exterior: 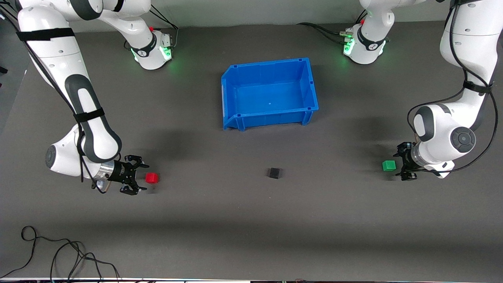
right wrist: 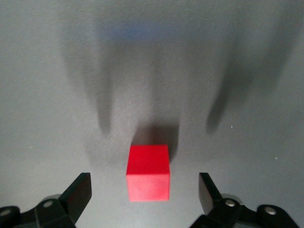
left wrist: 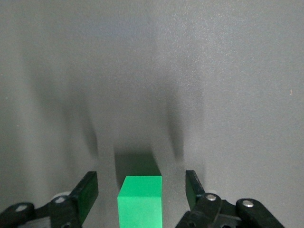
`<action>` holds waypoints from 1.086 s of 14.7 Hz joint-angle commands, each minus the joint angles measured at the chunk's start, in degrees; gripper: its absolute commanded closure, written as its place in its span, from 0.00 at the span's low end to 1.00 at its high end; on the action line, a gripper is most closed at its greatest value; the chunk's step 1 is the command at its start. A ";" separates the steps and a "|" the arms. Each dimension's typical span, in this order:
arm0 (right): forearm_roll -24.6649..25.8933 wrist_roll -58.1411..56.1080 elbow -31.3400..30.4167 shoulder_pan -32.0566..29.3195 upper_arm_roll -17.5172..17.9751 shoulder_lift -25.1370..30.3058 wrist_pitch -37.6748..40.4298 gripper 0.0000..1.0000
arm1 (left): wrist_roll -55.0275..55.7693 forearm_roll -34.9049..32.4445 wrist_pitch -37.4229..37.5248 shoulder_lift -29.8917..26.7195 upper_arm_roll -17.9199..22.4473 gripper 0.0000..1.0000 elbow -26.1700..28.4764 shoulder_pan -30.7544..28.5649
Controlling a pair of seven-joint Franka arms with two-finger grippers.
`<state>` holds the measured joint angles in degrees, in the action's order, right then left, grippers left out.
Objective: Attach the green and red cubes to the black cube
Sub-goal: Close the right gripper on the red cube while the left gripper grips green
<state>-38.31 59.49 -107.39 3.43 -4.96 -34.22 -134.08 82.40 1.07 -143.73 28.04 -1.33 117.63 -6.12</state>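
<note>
Cables (exterior: pixel 59 255) trail loose on the counter (exterior: pixel 251 220) at the edge nearest the front camera, well clear of the work; next largest is the blue bin (exterior: pixel 269 93), which stands farther from that camera than the black cube (exterior: pixel 274 173) and holds nothing that shows; the black cube itself sits alone on the bare counter, between the two coloured cubes and well apart from each; the right claw (exterior: pixel 133 176) is low over the counter toward the right arm's end from the black cube, its fingers spread wide, with the red cube (exterior: pixel 151 178) just beside their tips; the right wrist view shows the red cube (right wrist: pixel 148 173) squarely between the fingers (right wrist: pixel 76 194) but not yet touched; the left claw (exterior: pixel 404 165) is likewise released, toward the left arm's end from the black cube, with the green cube (exterior: pixel 388 165) at its tips; in the left wrist view the green cube (left wrist: pixel 140 202) lies between the fingers (left wrist: pixel 85 194), deeper in than the red one appears; the step in hand looks like the grasp of both cubes; to do it well, each claw should probably close on flat opposite faces, centred, so the cube does not twist; the right claw seems to need a little more advance first; the face that must meet the black cube should be left bare.
</note>
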 commanded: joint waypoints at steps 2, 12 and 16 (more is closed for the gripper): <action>-2.56 -1.83 0.07 0.61 -0.32 -1.11 -1.62 0.00 | 1.80 0.42 -2.43 0.00 0.28 0.21 1.02 1.36; -2.56 -1.92 0.42 0.52 -0.23 -0.68 -1.01 0.65 | 1.62 0.42 -2.00 -0.08 0.28 0.99 0.15 1.72; -2.56 -1.66 2.43 0.52 -0.32 0.03 1.87 0.66 | 3.99 0.51 8.26 -0.18 -1.04 1.00 -8.79 3.56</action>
<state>-39.25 59.21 -106.43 3.52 -4.88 -35.28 -134.63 83.65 1.14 -141.72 28.44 -2.12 113.76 -4.45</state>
